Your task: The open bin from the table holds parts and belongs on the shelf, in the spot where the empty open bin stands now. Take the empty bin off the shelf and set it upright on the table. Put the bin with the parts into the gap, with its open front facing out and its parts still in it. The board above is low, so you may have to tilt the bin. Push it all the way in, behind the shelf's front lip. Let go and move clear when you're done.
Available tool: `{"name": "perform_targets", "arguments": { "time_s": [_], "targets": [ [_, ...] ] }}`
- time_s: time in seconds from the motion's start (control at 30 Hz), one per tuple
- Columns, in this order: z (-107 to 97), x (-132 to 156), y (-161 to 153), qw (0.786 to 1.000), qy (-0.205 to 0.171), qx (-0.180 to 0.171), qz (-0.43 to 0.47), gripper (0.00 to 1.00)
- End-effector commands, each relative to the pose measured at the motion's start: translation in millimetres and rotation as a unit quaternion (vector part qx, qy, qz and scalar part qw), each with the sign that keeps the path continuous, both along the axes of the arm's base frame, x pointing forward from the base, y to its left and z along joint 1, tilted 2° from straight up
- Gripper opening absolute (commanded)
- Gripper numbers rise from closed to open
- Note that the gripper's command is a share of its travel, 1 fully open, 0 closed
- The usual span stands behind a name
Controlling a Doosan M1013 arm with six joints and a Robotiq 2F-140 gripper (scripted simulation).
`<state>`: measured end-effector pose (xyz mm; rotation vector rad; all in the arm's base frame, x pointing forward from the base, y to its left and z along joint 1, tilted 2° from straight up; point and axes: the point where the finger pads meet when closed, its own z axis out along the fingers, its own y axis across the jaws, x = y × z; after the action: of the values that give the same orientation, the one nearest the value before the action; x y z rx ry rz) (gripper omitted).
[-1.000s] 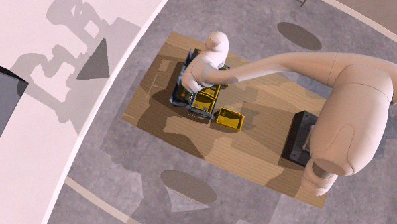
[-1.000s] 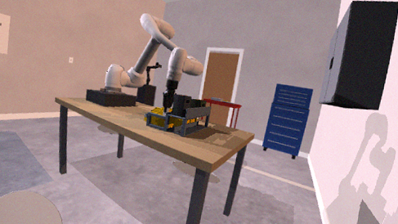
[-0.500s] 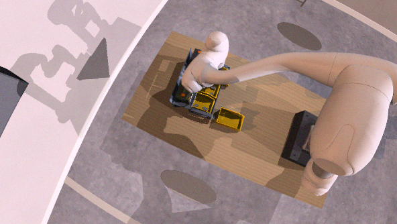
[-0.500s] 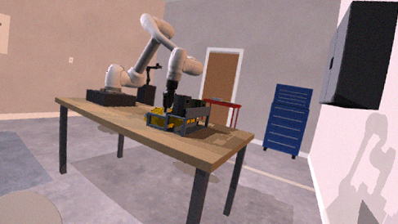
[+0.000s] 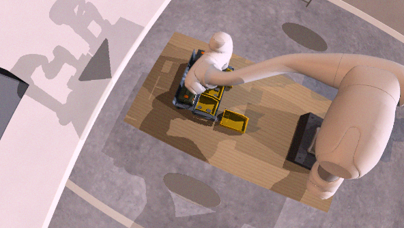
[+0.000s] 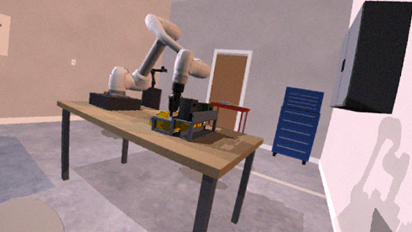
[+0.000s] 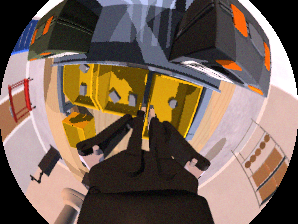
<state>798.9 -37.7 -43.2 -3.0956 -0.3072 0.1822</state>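
Note:
The shelf [image 5: 205, 116] [image 6: 206, 116] [image 7: 201, 114] holds three yellow open bins side by side. The left bin [image 7: 75, 95] and middle bin [image 7: 107, 82] show grey parts; the right bin [image 7: 186, 95] [image 5: 205, 102] also holds parts. Their open fronts face the robot's base. An empty yellow bin [image 5: 234, 120] stands upright on the table [image 5: 239, 153], in front of the shelf's near end. My gripper [image 7: 146, 109] [image 6: 171, 113] is nearly closed with the right bin's side wall between the fingertips. The tips are low by the border of the middle and right bins. The right bin's front edge and lip are partly hidden.
Dark boxes with orange marks [image 7: 69, 30] [image 7: 215, 42] stand on the low board above the bins. The yellow bin [image 7: 78, 131] on the table stands in front of the shelf's left end. The arm's black base block [image 5: 300, 141] [image 6: 115, 102] is at the table's other end.

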Motion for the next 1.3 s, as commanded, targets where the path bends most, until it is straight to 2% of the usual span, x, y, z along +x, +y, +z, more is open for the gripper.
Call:
{"name": "perform_targets", "arguments": {
  "time_s": [0.0,0.6,1.27],
  "targets": [
    [2,-2,0,1.000,0.001,0.003,-0.002,0.15],
    [9,-1,0,1.000,0.001,0.003,-0.002,0.15],
    [31,-1,-1,1.000,0.001,0.003,-0.002,0.15]
  ]
}}
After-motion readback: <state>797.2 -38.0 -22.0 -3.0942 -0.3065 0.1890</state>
